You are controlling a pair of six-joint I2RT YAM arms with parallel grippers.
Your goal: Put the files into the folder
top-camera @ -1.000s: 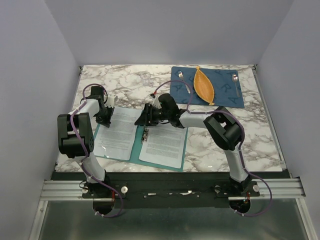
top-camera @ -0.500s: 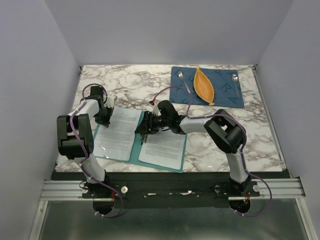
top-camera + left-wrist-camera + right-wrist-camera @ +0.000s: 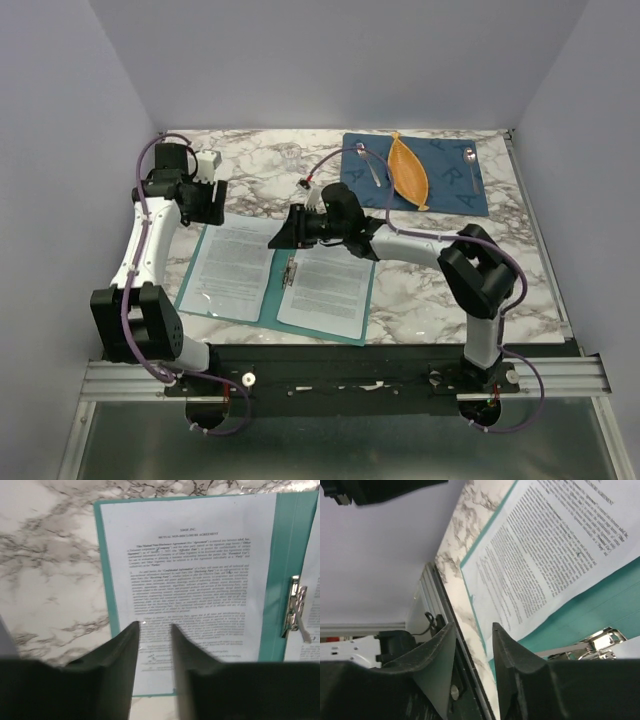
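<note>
— Jaws, both arms: condition?
— Left jaws: slightly spread, holding nothing. Right jaws: likewise parted, empty.
— Flat teal-green file folder (image 3: 289, 535): location?
— Lying open on the marble worktop (image 3: 440, 290). Thin white printed paper sheets (image 3: 232, 268) lie on each half, long axis running near to far. Small metal clip (image 3: 296, 611) at the spine.
— Bearing from jaws?
— Left arm (image 3: 140, 250) hovers over the left sheet's far corner, with the sheet below and nearward. Right arm (image 3: 410, 248) hovers over the spine's far end, nearer the clip.
— Unverified?
— Whether the sheets sit under clip or pocket: cannot tell. Right wrist view cuts the clip short.
</note>
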